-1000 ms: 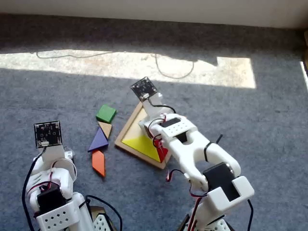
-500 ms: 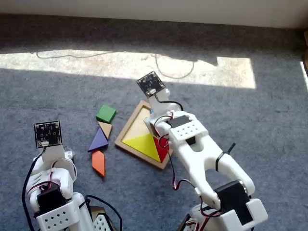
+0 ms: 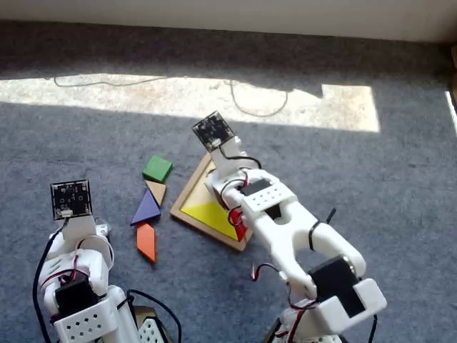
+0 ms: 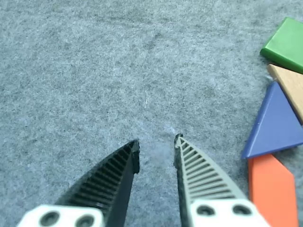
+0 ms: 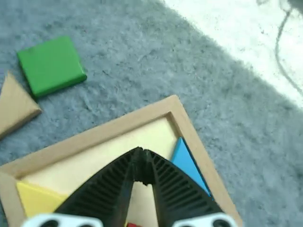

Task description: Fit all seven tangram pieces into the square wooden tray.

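The square wooden tray [image 3: 187,201] lies on the carpet with a yellow triangle [image 3: 211,214] and a red piece [image 3: 240,229] in it. In the right wrist view a light blue piece [image 5: 188,166] also lies against the tray's rim [image 5: 94,137], across from the yellow triangle [image 5: 38,198]. My right gripper [image 5: 142,158] is shut, holds nothing, and hovers over the tray's bare floor. Left of the tray lie a green square [image 3: 157,169], a tan triangle [image 3: 156,191], a purple-blue triangle [image 3: 146,209] and an orange parallelogram [image 3: 146,241]. My left gripper [image 4: 156,142] is open over bare carpet, left of these pieces.
Grey carpet [image 3: 371,186] covers the whole floor. A sunlit band [image 3: 178,96] with a thin cable [image 3: 250,107] runs behind the tray. The right arm's body [image 3: 300,243] covers the tray's far right corner.
The right arm's wrist swung right half a second ago and has come back left over the tray, near where it was a second ago. The left arm and the loose pieces have not moved.
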{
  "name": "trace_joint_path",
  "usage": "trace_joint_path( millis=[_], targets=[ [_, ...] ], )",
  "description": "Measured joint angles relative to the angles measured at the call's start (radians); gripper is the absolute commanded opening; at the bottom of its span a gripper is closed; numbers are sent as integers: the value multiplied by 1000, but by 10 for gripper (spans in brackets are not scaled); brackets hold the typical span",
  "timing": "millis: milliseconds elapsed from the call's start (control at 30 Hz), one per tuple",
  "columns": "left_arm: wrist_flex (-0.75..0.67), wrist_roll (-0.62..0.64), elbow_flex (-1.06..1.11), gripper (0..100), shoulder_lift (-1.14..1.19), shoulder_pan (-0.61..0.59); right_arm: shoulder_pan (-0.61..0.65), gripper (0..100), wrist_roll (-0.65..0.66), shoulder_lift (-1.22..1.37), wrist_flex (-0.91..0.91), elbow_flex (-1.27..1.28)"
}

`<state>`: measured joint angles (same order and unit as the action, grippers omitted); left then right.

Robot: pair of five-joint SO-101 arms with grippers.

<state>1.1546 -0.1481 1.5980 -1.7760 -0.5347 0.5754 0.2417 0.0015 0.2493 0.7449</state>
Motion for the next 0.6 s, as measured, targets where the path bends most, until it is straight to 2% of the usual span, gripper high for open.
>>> trace_joint_path(
  millis=[133, 400, 600],
  targets=[
    [0, 0, 0, 137, 0, 0, -11, 6, 2, 75, -2, -32],
    [0, 0, 0, 137, 0, 0, -103, 6, 0, 66, 0, -40],
    [0, 0, 0, 137, 0, 0, -169, 6, 0, 25, 66, -34]
  ],
)
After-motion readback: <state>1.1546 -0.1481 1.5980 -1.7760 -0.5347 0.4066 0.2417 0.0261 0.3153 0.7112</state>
